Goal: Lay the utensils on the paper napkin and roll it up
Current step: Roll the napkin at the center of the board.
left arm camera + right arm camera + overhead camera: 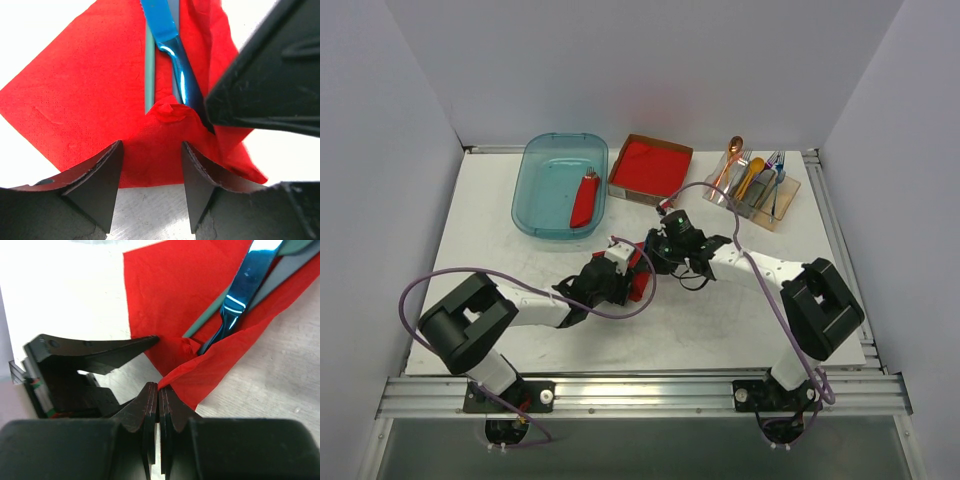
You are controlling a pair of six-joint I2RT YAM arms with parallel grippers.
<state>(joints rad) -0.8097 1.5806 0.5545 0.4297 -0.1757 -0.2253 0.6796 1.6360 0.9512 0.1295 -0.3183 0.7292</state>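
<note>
The paper napkin (90, 95) lies flat and bright red on the table, seen small between the two grippers (639, 282) from above. On it lie the utensils side by side: a blue piece (170, 45) and a teal handle (149, 75). The napkin's near corner is folded up over their ends (187, 347). My left gripper (151, 145) is open, its fingers straddling the napkin's near edge. My right gripper (158, 386) is shut, pinching the lifted edge of the napkin (220, 365) at its tips. Beside the blue piece (245, 285) runs the teal handle (210, 320).
A teal bin (542, 170) at the back left holds a rolled red napkin (585, 200). Next to it is a cardboard box of red napkins (650, 165). A clear holder (752, 190) with an orange spoon (732, 155) and other cutlery stands back right.
</note>
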